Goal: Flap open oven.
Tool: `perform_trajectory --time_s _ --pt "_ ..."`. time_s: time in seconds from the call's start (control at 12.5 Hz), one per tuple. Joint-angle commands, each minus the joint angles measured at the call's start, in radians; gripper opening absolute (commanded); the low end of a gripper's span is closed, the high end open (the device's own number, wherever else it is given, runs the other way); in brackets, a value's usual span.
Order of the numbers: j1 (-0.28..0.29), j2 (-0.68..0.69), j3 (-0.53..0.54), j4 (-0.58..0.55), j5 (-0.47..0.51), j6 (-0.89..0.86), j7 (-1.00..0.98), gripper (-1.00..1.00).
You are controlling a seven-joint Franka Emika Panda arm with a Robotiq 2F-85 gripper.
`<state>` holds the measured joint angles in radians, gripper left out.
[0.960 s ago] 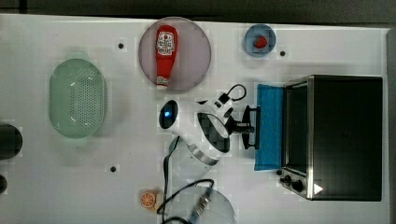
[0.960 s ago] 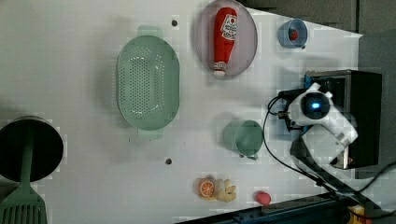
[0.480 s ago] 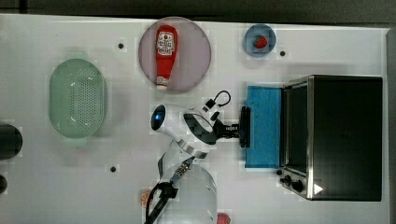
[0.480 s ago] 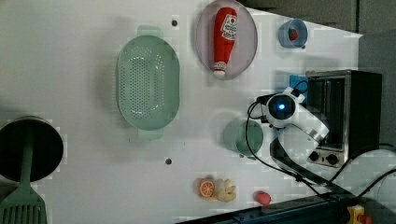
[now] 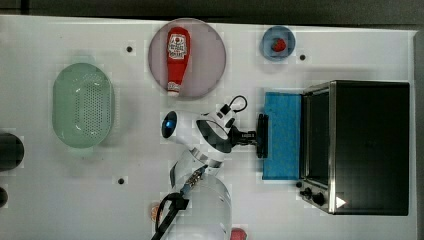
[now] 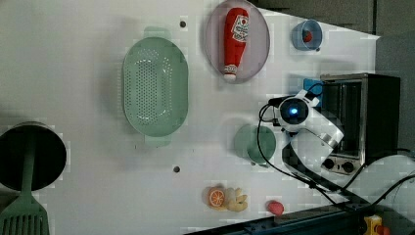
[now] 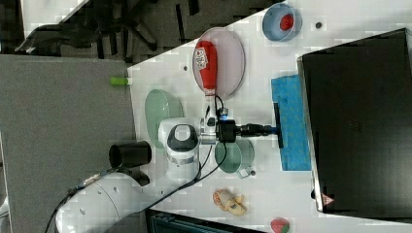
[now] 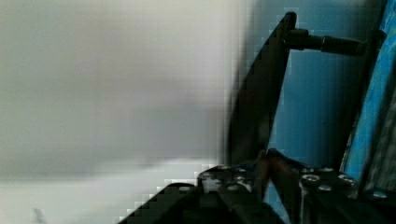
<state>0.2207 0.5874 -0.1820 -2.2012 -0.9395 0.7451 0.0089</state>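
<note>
Oven: large boxy toaster oven (image 5: 370, 145) with black top, silver metal front frame and two black knobs, standing at the top view's right on the white worktop (image 5: 125, 150).
Door: blue-tinted glass door (image 5: 282, 135) swung down nearly flat, lying towards the arm.
Handle: dark bar handle (image 5: 261, 135) along the door's free edge.
Hand: the hand (image 5: 253, 136) is nearly closed, clamped on that bar near its middle.
Handling: judged stiff and hinged; glass is fragile, so pull by the bar only, following the hinge arc.
Weight: door likely light; oven body heavy enough to stay put.
</note>
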Motion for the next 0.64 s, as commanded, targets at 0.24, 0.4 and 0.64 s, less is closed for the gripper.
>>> perform_trajectory --time_s 0.24,0.4,0.64 --pt "-0.006 -0.227 -0.009 0.032 0.422 0.060 0.050 -0.65" --pt "-0.013 -0.358 -0.014 0.043 0.653 0.001 0.050 -0.65" --pt "-0.018 -0.558 -0.028 0.094 0.854 -0.239 0.050 -0.65"
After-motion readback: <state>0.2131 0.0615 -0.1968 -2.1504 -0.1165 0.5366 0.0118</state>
